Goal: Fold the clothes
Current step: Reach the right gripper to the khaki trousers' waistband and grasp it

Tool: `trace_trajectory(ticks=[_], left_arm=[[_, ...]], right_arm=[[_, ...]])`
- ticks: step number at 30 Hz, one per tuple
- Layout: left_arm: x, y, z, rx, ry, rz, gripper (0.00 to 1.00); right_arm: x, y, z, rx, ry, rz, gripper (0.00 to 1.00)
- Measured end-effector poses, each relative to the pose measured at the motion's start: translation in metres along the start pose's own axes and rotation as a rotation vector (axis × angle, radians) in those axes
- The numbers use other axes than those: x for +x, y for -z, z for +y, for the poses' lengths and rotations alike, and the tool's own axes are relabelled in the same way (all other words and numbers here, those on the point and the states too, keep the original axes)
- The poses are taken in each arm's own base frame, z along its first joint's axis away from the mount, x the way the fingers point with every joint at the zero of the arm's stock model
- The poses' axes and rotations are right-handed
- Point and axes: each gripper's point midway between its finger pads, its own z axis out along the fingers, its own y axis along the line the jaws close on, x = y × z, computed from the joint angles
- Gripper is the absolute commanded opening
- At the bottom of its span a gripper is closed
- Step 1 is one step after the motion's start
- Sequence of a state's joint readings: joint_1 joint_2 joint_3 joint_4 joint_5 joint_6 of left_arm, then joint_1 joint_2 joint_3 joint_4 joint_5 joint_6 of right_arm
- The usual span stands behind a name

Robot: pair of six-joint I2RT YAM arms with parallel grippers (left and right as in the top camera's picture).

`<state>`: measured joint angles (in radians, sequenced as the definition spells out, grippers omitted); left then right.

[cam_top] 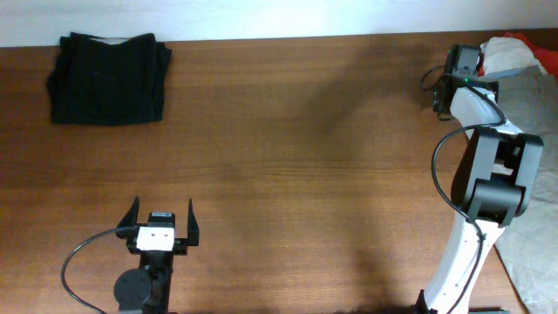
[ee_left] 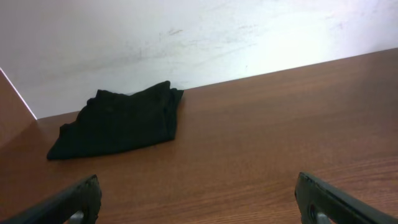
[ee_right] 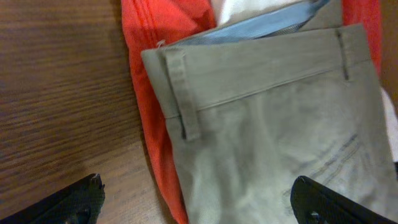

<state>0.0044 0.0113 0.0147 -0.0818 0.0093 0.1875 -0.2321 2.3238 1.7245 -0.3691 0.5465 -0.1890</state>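
brown wood-grain table (cam_top: 305,131) is filling the overhead view, with a white wall (ee_left: 186,37) standing along its far edge. i am seeing a black garment (cam_top: 109,77) lying folded at the far left, close to the wall. the left gripper (cam_top: 162,209) is sitting at the near left, well apart from that garment and pointing toward it. its jaws are standing wide apart over bare wood.

the trousers (cam_top: 536,113) are lying along the right edge of the table, partly running out of the overhead picture. in the far right corner a white garment (cam_top: 510,52) and a red garment (cam_top: 534,37) are showing just beyond them. the right arm is pointing into that corner, and the right gripper (ee_right: 199,202) is hanging over the trousers near the waistband with its jaws standing wide apart. i cannot tell whether the fingertips are touching the cloth.

through the right wrist camera i am looking at the waistband, with a belt loop (ee_right: 180,93) near its left corner. the red garment is lying under the trousers and showing along their left side, between them and the bare wood. the white garment is peeking out past the waistband.
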Motion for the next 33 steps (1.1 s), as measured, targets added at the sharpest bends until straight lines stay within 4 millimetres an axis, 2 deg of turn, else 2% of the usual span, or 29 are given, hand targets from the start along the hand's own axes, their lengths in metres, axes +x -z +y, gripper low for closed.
trace_trajectory(ticks=[6,17,24,29,33], left_arm=[[0.0,0.0,0.0,0.0,0.0,0.0,0.99],[0.0,0.0,0.0,0.0,0.0,0.0,0.99],[0.0,0.0,0.0,0.0,0.0,0.0,0.99],[0.0,0.0,0.0,0.0,0.0,0.0,0.99],[0.0,0.0,0.0,0.0,0.0,0.0,0.99]], right_arm=[[-0.011,-0.006,-0.005,0.002,-0.03,-0.046,0.94],[-0.003,-0.025,-0.027,-0.057,-0.124,-0.036,0.89],[-0.007,-0.026,-0.017,-0.113,-0.129,-0.054,0.86],[-0.009,-0.025,-0.012,-0.145,-0.133,-0.064,0.71],[-0.009,-0.024,-0.011,-0.152,-0.133,-0.066,0.64]])
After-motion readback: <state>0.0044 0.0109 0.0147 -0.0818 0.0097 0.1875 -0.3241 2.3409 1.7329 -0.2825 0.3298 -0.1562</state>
